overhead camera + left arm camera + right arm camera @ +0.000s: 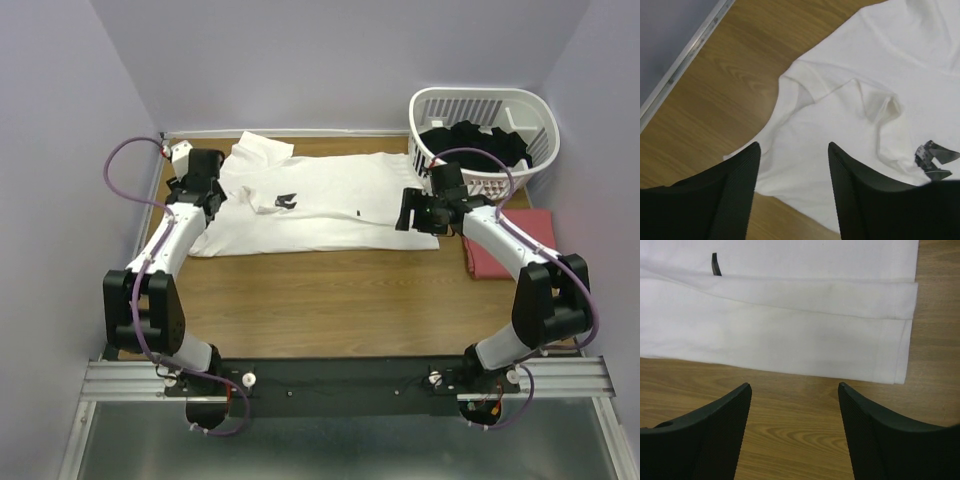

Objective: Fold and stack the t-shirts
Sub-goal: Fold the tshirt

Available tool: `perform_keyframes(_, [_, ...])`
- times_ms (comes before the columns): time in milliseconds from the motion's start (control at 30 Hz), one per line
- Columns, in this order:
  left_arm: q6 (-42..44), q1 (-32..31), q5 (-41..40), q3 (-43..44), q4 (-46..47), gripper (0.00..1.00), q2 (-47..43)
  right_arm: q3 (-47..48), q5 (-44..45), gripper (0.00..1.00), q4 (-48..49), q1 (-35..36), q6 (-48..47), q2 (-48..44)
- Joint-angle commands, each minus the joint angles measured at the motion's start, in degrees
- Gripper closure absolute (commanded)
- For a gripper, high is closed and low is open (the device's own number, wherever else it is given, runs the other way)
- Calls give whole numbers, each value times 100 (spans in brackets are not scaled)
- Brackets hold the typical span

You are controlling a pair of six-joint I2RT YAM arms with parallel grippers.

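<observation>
The white t-shirt (320,205) lies flat across the far half of the table, folded lengthwise, with a small dark print (285,202) on it. My left gripper (212,198) hangs open over its left end; in the left wrist view the gripper (794,147) frames a sleeve edge of the shirt (840,115) with nothing pinched. My right gripper (415,212) stands open at the shirt's right end. In the right wrist view this gripper (795,387) is over bare wood, just short of the shirt's layered hem (780,335). The salmon-red t-shirt (485,265) lies folded at the right, partly under my right arm.
A white slatted basket (480,95) holding dark clothes (475,145) stands at the back right, close behind my right gripper. The wooden table (330,290) shows bare between the shirt and the arm bases. Walls close in on the left, back and right.
</observation>
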Motion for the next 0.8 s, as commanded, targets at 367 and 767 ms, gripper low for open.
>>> perform_keyframes(367, [-309,1258,796,-1599,621,54,89,-405,1099,43,830,-175,539,698])
perform_keyframes(767, [-406,1734,849,-2021,815,57,441,-1002,897,44,1314,-843,1199,1278])
